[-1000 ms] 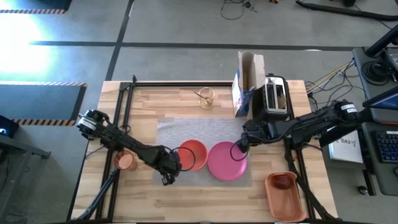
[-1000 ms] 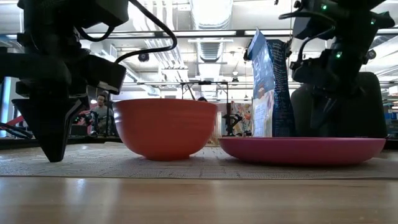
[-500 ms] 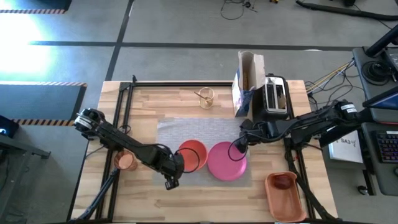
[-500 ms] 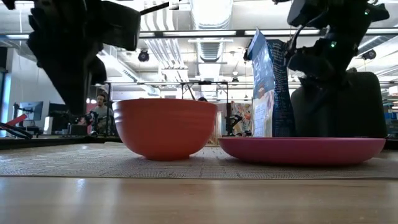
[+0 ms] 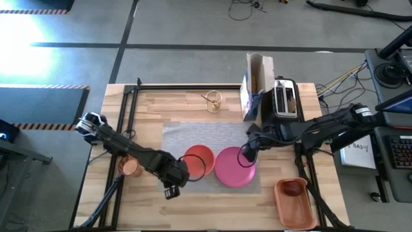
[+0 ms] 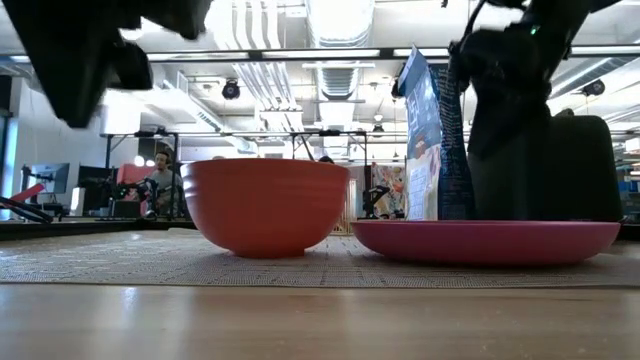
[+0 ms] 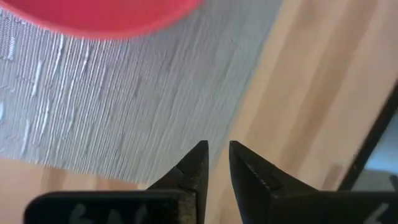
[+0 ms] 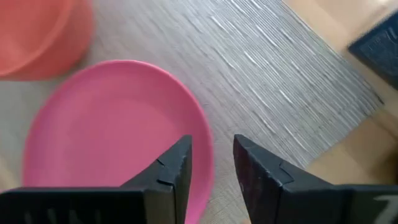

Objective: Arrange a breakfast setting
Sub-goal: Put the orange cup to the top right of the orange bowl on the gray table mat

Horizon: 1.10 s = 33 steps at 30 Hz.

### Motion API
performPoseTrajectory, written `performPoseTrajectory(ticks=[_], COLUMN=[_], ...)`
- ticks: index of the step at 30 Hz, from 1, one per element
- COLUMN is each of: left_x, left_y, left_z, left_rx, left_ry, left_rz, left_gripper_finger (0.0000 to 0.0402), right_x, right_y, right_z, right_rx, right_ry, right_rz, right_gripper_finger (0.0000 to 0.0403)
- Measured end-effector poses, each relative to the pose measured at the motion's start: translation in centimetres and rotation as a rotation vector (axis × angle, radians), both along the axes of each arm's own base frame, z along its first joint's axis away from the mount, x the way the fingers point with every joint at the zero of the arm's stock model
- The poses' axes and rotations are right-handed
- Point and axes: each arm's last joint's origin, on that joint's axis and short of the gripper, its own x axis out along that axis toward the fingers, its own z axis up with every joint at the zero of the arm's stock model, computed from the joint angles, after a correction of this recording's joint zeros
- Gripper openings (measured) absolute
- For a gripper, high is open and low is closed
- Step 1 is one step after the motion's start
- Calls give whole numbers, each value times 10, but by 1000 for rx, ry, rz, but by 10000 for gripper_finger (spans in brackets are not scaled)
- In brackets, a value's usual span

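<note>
Both the orange bowl (image 5: 199, 160) and pink plate (image 5: 234, 167) sit empty; each tool (image 7: 214, 163) (image 8: 211, 163) slightly spread, holding nothing

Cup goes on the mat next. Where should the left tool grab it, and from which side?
Grip the cup by its rim, coming straight down from above. It stands upright on bare wood left of the mat, mouth up. The left arm partly covers it, so the left tool likely must back off first.

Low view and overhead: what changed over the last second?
The left gripper has lifted and drawn back from the orange bowl toward the table's near edge, holding nothing. The right gripper has risen slightly at the pink plate's rim. Bowl, plate and placemat stayed put.
</note>
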Motion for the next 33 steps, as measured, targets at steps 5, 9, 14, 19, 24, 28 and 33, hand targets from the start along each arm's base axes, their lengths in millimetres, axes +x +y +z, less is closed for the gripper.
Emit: performPoseTrajectory(ticks=[5,9,14,19,24,28,33], left_x=[-13,-36,-70,-101,-128,-144,-154], left_y=[-8,-8,6,24,36,35,28], left_z=[20,34,51,61,56,52,51], left_rx=[48,160,204,128,78,34,-25], left_ry=[50,65,-4,-77,-81,-69,-21], left_rz=[-53,-35,112,230,377,457,521], left_gripper_finger=[52,52,52,52,52,52,52], right_x=[-9,-18,-29,-35,-34,-32,-30], right_y=[3,4,0,-3,-5,-4,-4], right_z=[14,27,41,42,37,35,33], right_rx=[-4,-63,-183,-274,-320,-323,-326], right_ry=[-71,-141,-218,-235,-216,-205,-196], right_rz=[17,-5,-39,-101,-125,-124,-123], right_gripper_finger=[99,93,97,103,104,98,89])
